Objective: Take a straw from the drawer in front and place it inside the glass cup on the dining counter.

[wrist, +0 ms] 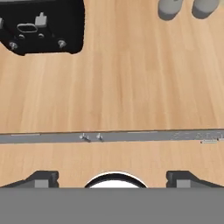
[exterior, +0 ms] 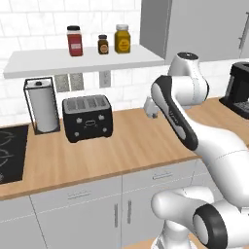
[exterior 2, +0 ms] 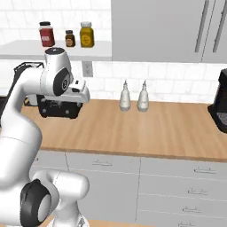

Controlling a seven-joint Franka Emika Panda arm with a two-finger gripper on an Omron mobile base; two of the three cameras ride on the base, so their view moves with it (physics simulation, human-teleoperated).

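My gripper (wrist: 113,179) hangs open above the front part of a wooden worktop (exterior: 126,141), facing straight down, with nothing between its fingertips (wrist: 41,179). The hand (exterior 2: 79,92) is held high over the worktop, in front of the toaster. Under the worktop edge runs a row of light-grey drawers. The drawer (exterior: 163,176) (exterior 2: 102,163) just below the hand is shut, and its slim handle (wrist: 91,137) appears from above in the hand view. The straw is hidden. The glass cup and the dining counter are out of view.
A black toaster (exterior: 87,117) (wrist: 41,26) and a paper-towel roll (exterior: 41,104) stand at the back left beside a stovetop (exterior: 9,153). Two grey bottles (exterior 2: 134,96) are at the back wall, with a coffee machine (exterior 2: 220,104) at the right. Jars (exterior: 97,41) sit on a shelf.
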